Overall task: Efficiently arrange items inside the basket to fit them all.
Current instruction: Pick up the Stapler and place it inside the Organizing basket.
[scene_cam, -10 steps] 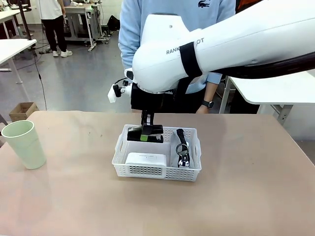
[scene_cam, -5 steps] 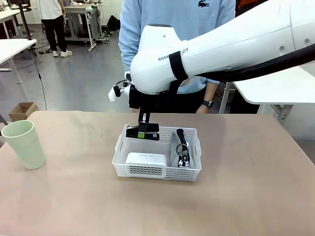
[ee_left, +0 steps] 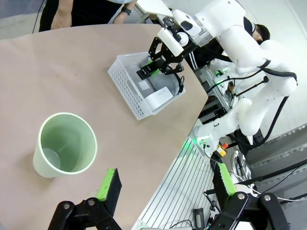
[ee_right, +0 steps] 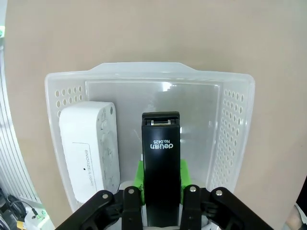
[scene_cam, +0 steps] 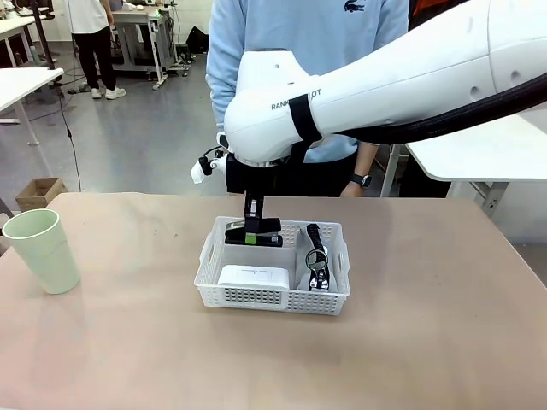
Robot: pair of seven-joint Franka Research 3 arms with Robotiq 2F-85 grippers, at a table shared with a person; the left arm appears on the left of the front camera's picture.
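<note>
The white lattice basket (scene_cam: 273, 297) sits mid-table. My right gripper (scene_cam: 253, 229) is shut on the black stapler (scene_cam: 254, 233) and holds it level just above the basket's far-left part. In the right wrist view the stapler (ee_right: 160, 158) is clamped between green pads (ee_right: 139, 175) over the bare basket floor, beside the white block (ee_right: 90, 148). The white block (scene_cam: 252, 276) lies at the front left. The grey zip case (scene_cam: 318, 266) with its black strap stands along the right wall. The pale green cup (scene_cam: 43, 250) stands upright at the far left. My left gripper (ee_left: 168, 187) hangs open off to the side of the cup (ee_left: 64, 143).
A person in a light blue top stands at the far side of the table behind the basket, a watch on one wrist (scene_cam: 361, 180). The table edge (ee_left: 187, 124) runs close to the basket (ee_left: 125, 84) in the left wrist view. Bare tabletop surrounds the basket.
The right arm's bulk has swung a little to the left. The stapler came down slightly, staying over the basket's far-left part.
</note>
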